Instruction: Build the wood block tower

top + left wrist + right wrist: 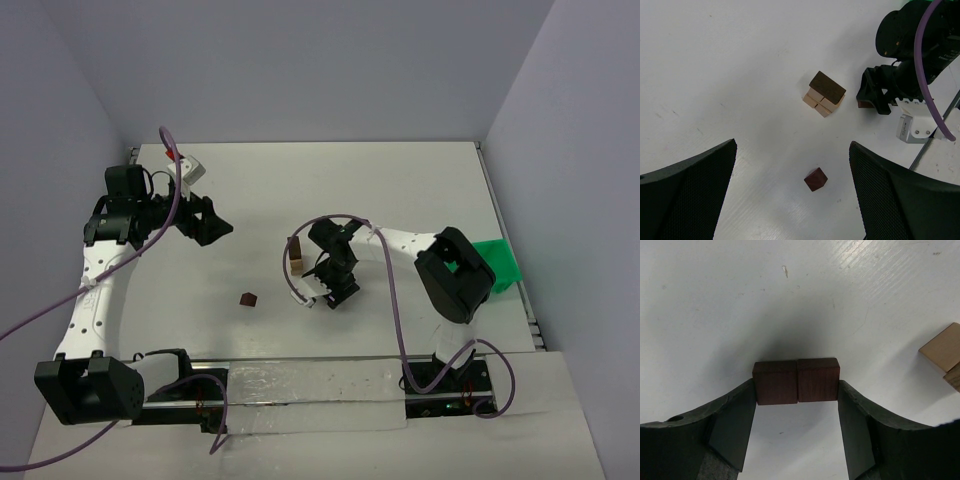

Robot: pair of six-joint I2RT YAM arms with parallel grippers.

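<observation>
The wood block tower point(296, 256) is a short stack at mid-table: tan blocks point(819, 102) with a dark brown brick point(827, 86) on top. Just right of it, my right gripper point(330, 290) reaches down to the table. In the right wrist view its jaws point(796, 387) press the outer sides of two dark brown cubes point(775, 382) point(818, 380) that sit side by side on the table. A loose dark brown cube point(248, 299) point(816, 179) lies left of the tower. My left gripper point(210, 222) point(792, 145) hovers wide open beyond and to the left of that cube, holding nothing.
A green plastic bin point(497, 265) sits at the right table edge behind the right arm. A tan block of the tower point(942, 347) shows at the right edge of the right wrist view. Purple cables loop over both arms.
</observation>
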